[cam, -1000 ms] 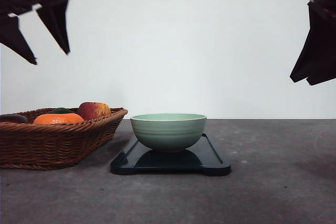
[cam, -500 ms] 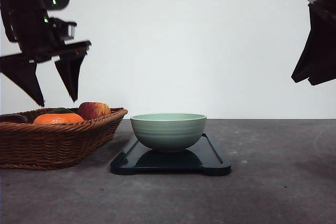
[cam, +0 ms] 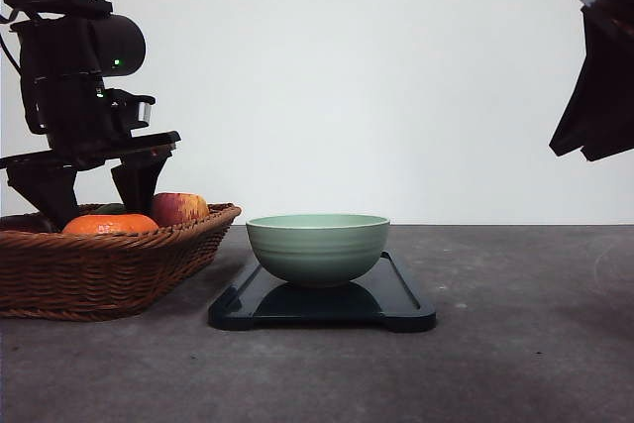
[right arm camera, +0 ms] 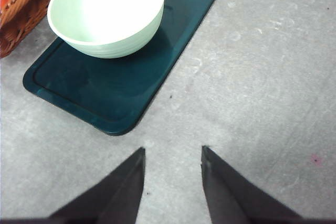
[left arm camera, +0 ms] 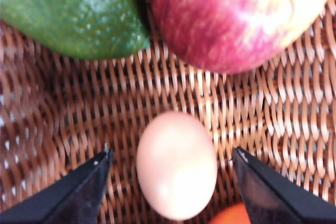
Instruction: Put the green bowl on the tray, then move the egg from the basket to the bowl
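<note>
The green bowl (cam: 317, 248) stands empty on the black tray (cam: 401, 306) at the table's centre; the right wrist view has the bowl (right arm camera: 107, 13) on the tray (right arm camera: 131, 93) too. Down in the wicker basket (cam: 99, 269) at the left, my left gripper (cam: 94, 200) is open. Its two fingers flank the pale egg (left arm camera: 176, 163) lying on the basket weave (left arm camera: 63, 119), with the gripper (left arm camera: 170, 174) apart from the shell on both sides. My right gripper (cam: 599, 76) hangs high at the right, open (right arm camera: 170, 163) above bare table.
An apple (cam: 178, 208), an orange (cam: 109, 224) and a green avocado (left arm camera: 73, 11) share the basket close around the egg. The apple (left arm camera: 236, 17) lies just beyond the egg. Grey tabletop stretches to the right of the tray.
My left arm has come down from high at the left into the basket, its fingers now low among the fruit. The right arm, bowl and tray have not moved.
</note>
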Tool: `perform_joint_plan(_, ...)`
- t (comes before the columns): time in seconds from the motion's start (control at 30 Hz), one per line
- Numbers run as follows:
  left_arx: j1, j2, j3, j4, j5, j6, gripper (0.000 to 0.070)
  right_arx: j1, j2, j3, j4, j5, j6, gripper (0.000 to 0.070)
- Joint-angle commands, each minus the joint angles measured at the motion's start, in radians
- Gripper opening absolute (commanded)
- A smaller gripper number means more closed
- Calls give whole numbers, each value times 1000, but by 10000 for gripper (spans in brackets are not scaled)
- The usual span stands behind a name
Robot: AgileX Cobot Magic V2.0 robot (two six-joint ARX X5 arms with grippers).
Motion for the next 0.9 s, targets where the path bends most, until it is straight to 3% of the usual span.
perform_joint_plan(0.0, -5, 21, 24, 7, -3, 6, 471, 5, 8, 3, 10, 2, 15, 209)
perform_joint_plan(0.4, -5, 48, 24, 3, -3, 6, 462, 5, 8, 3, 9, 5, 19, 208)
perform_joint_plan(0.43, -5, 48, 24, 2, -3, 6, 446, 5, 8, 3, 9, 5, 19, 209)
perform_joint_plan(0.53, -5, 48, 24, -5, -3, 6, 209, 5, 8, 3, 9, 5, 19, 209)
perform_joint_plan(0.6, -5, 48, 24, -7, -3, 6, 115, 5, 8, 3, 9, 5, 19, 209)
perform_joint_plan(0.87, -5, 45, 24, -17, -2, 7, 118, 5, 8, 3, 9, 5, 19, 209)
